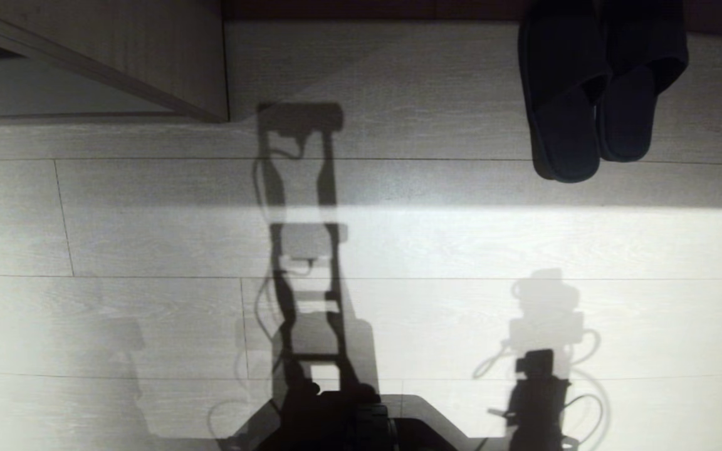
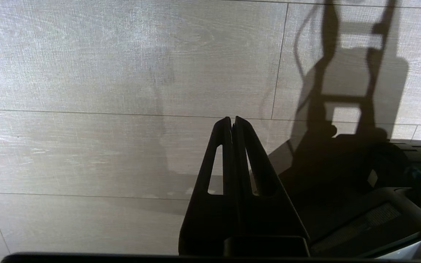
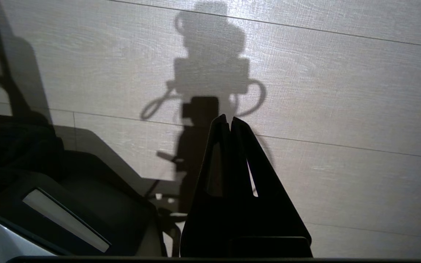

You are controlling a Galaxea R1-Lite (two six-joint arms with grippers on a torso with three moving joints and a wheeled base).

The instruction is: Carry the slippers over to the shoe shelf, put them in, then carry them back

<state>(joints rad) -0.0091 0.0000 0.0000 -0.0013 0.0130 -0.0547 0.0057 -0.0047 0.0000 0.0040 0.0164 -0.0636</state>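
Pale plank floor (image 1: 148, 313) bears the slippers (image 1: 593, 94).

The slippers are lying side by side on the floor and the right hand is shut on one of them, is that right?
Not quite. The slippers do lie side by side on the floor, but the right hand is shut on nothing; the right wrist view shows only floor beyond it.

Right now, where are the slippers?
In the head view, the slippers lie side by side on the pale wood floor at upper right, heels toward the robot, far right of the slanted wooden panel.
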